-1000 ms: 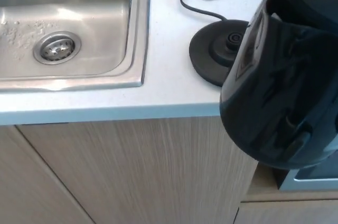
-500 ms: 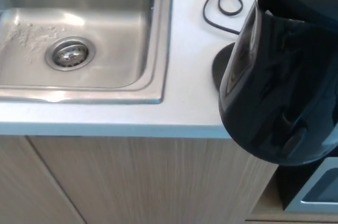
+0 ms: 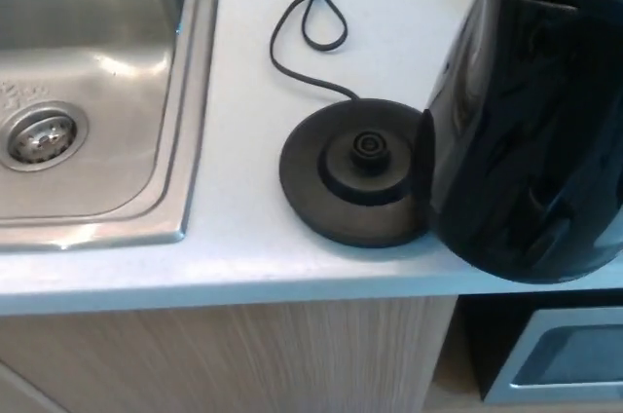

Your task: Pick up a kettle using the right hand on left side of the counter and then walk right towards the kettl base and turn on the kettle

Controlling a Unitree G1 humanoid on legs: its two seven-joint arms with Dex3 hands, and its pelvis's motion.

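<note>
The black kettle [image 3: 531, 121] filled the frame's right, its body overlapping the kettle base [image 3: 355, 171]; neither hand showed, so I cannot tell the grip. Lowered off-centre, it would probably miss the base's connector [image 3: 368, 146]

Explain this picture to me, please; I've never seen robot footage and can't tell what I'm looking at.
This is one view from a camera on a humanoid robot's head, looking down at a pale kitchen counter. On it lies a round black kettle base with a looping black cord. At left is a stainless steel sink with its drain. The big glossy black kettle at right overlaps the base's right edge. Neither robot hand shows, so what holds the kettle is out of sight.
</note>
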